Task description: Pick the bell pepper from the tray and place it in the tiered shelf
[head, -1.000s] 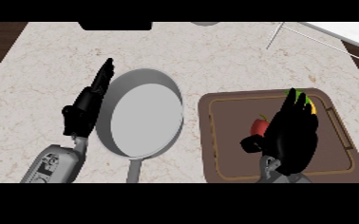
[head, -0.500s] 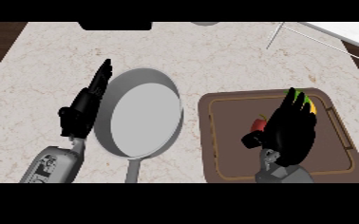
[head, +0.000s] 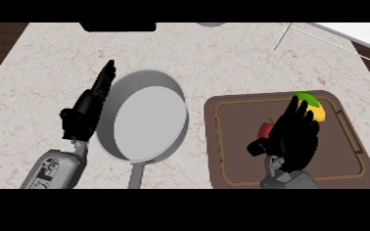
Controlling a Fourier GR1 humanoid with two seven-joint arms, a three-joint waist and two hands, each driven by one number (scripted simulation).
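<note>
Nearest, the right robot hand (head: pixel 289 139) is being held over the tray (head: pixel 235 169). Its fingers are being kept fairly straight and spread, thumb out to the left, and nothing is yet being closed round. The pepper (head: pixel 316 111) is being almost wholly hidden beneath it, lying on the tray. A yellow-green part is being shown past the fingertips and a red bit beside the thumb.

Compared with a second ago, the hand is being seen only slightly shifted toward the near edge, while the pepper's visible parts are being kept where they were. This is being read as a grasp being settled, not a lift being begun. The fingers are being judged to need curling before anything is carried.

To the left, the left robot hand (head: pixel 85 115) is being held open and edge-on, just beside the pan (head: pixel 145 120). Farthest, at the right corner, a pale shape with thin rods is being taken for the shelf (head: pixel 354 28), well apart from the tray.
</note>
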